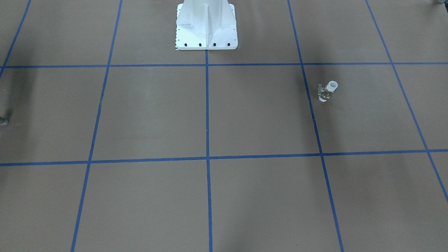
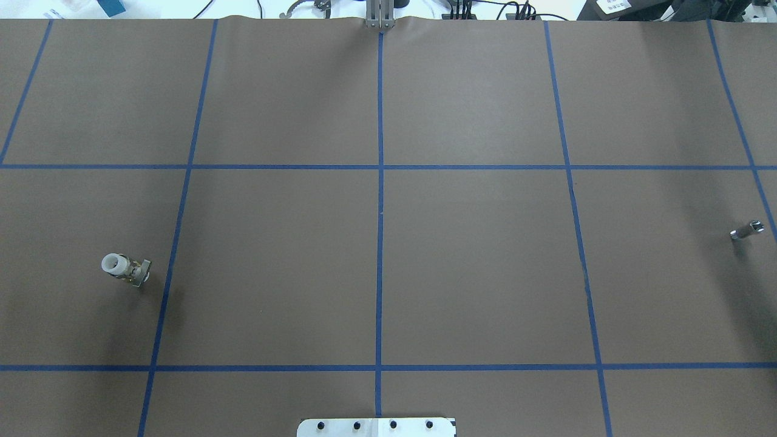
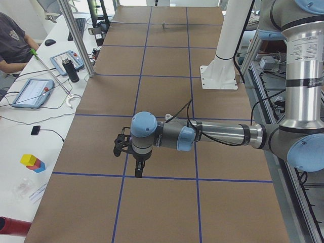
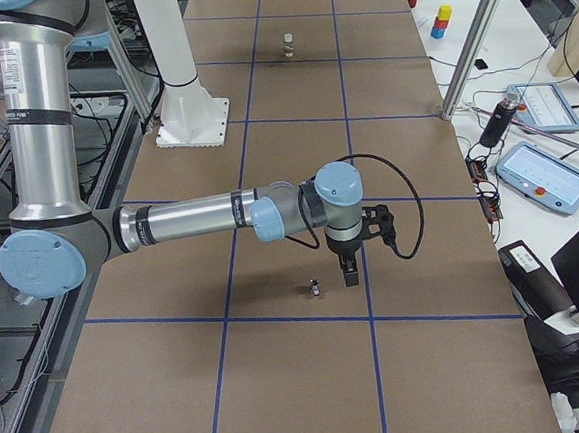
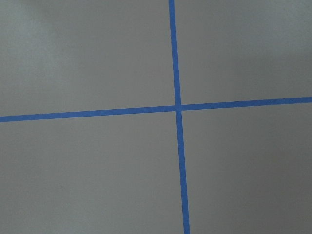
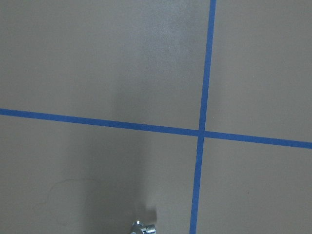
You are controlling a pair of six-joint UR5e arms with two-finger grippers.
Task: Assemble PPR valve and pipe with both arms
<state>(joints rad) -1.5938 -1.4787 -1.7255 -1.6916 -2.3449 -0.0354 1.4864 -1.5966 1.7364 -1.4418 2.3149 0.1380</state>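
The PPR valve (image 2: 124, 267) stands on the brown table on my left side, white socket end up, brass middle, grey lever to one side. It also shows in the front-facing view (image 1: 328, 91) and far off in the exterior right view (image 4: 288, 44). The pipe (image 2: 746, 230), a short silvery stub, stands on my far right. It shows at the bottom edge of the right wrist view (image 6: 143, 227). The right gripper (image 4: 349, 272) hangs just beside the pipe (image 4: 315, 288). The left gripper (image 3: 137, 169) hangs over a tape line. I cannot tell whether either gripper is open or shut.
The white bolted pedestal (image 1: 206, 31) stands at the robot's edge of the table. Blue tape lines (image 5: 176, 107) grid the brown paper. Operators' benches with tablets (image 4: 537, 172), cables and a seated person (image 3: 10, 40) run along the far side.
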